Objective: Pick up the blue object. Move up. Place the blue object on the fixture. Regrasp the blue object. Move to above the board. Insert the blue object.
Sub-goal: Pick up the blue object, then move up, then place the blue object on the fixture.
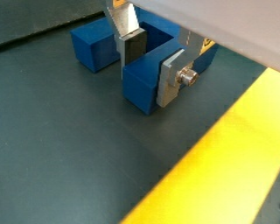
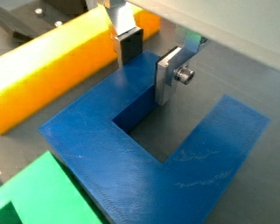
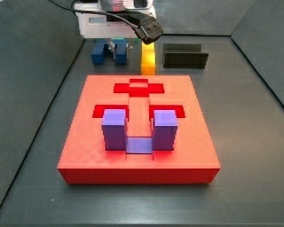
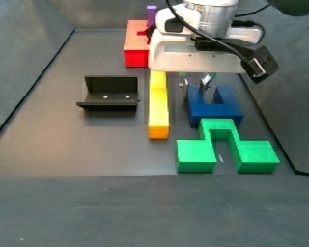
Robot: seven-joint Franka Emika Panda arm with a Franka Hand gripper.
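- We see the claw (image 2: 146, 61) closed, its plates straddling one prong of the blue object (image 2: 166, 157), positioned to pick it up
- The fixture (image 4: 108, 94) holds the purple piece beyond the yellow bar (image 4: 157, 102)

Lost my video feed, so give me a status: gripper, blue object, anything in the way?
Gripper low over blue object, fingers astride one prong, closed. Blue object flat on floor beside yellow bar, green block adjacent. Fixture holds purple piece.

Dark grey matte floor (image 4: 67, 145), dark enclosing walls (image 3: 38, 27), even light
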